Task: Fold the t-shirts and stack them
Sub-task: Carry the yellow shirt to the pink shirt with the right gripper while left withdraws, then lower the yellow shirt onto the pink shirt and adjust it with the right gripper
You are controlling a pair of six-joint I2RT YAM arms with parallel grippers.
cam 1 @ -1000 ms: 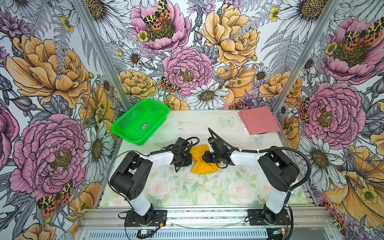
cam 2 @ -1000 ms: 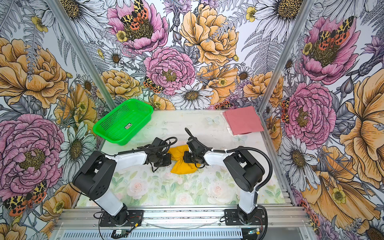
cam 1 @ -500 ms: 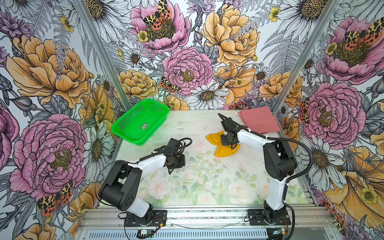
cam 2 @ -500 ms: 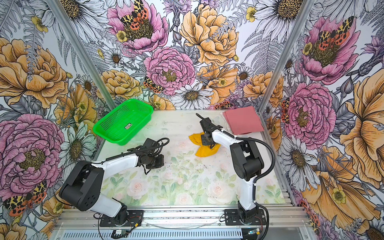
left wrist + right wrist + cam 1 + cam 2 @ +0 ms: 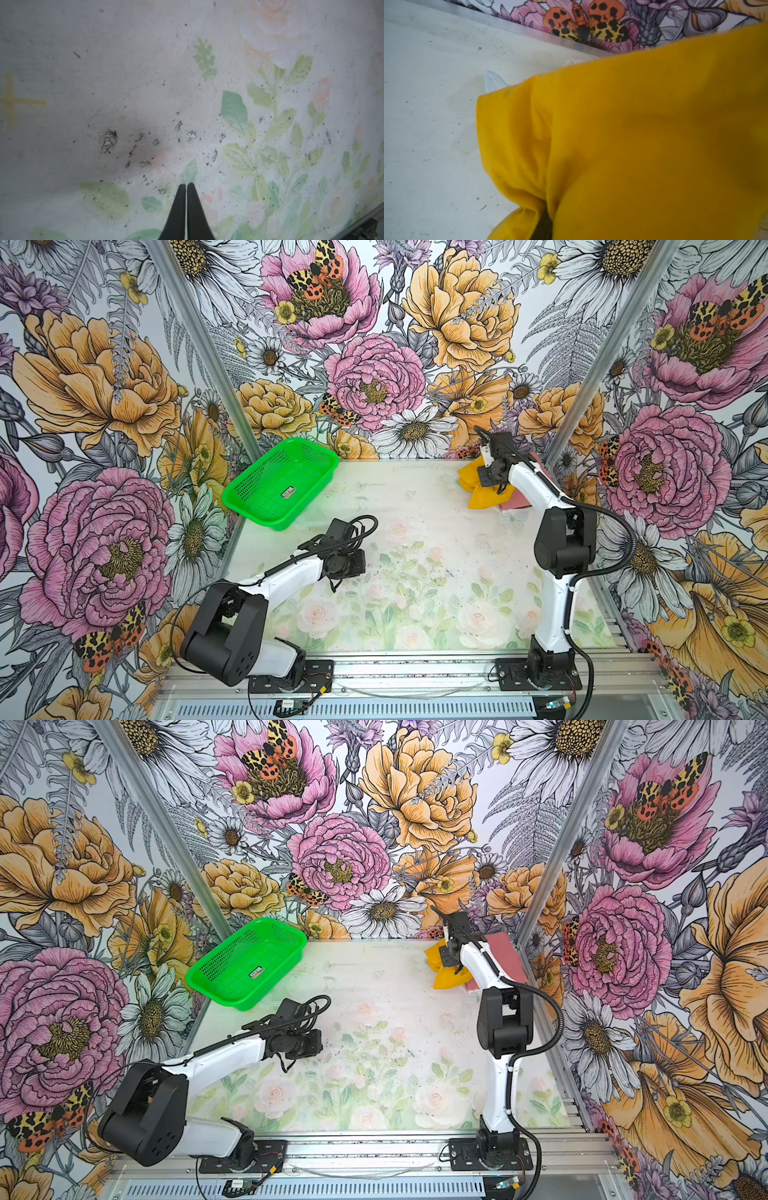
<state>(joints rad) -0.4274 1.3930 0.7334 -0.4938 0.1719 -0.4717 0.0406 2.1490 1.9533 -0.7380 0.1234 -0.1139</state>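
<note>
Left wrist view looks down at the table (image 5: 83, 62). It has pale roses and green leaves painted on it, lots of little dark specks, and a yellow cross (image 5: 12, 101) at one side. The left claw (image 5: 187, 184) is closed all the way. Its two black tips are pressed together and it holds nothing. In both top views this claw hangs low over the near left part of the table, well apart from both shirts.

The right claw (image 5: 484, 482) is reached out to the far right corner of the table. It is pinched tight on the yellow shirt (image 5: 482, 499), and the cloth is bunched up around it. In the right wrist view the yellow shirt fills most of the picture. Only a small dark bit of a finger (image 5: 542, 225) peeks out from the folds. The shirt is a crumpled lump, with one end poking toward the middle of the table and the other end drooping down.

The pink shirt (image 5: 503, 952) lies folded flat in that same far right corner. The right arm (image 5: 482, 965) hides part of it. The yellow shirt is right at its left edge, but I cannot tell if the two touch.

A green basket (image 5: 282, 485) sits at the far left corner, with a small sticker inside
</note>
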